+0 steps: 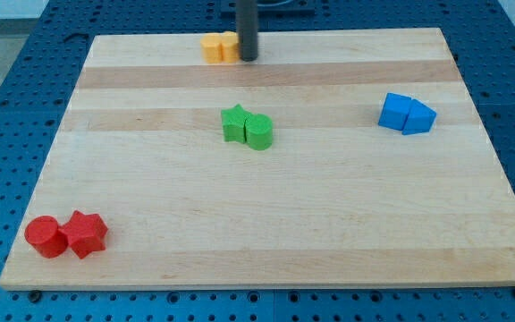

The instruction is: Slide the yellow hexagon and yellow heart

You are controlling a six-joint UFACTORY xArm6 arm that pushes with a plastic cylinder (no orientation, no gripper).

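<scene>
At the frame's top centre, my tip (249,59), no hand, holds nothing, touching two yellow blocks (220,46) beside the bench (266,233) edge; a push upward could tip them off.

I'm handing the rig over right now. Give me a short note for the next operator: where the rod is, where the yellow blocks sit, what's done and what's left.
My tip is down on the board at the view's top edge, right against the right side of the yellow pair.
The yellow hexagon and yellow heart sit touching each other, hexagon on the view's left, close to the wooden board's top edge.
The green pair is mid-board, the blue pair at the right, the red pair at the bottom left; all are apart from the tip.
Done: tip is beside the yellow blocks, which are together.
Left: whatever slide remains; the task names no destination.
</scene>
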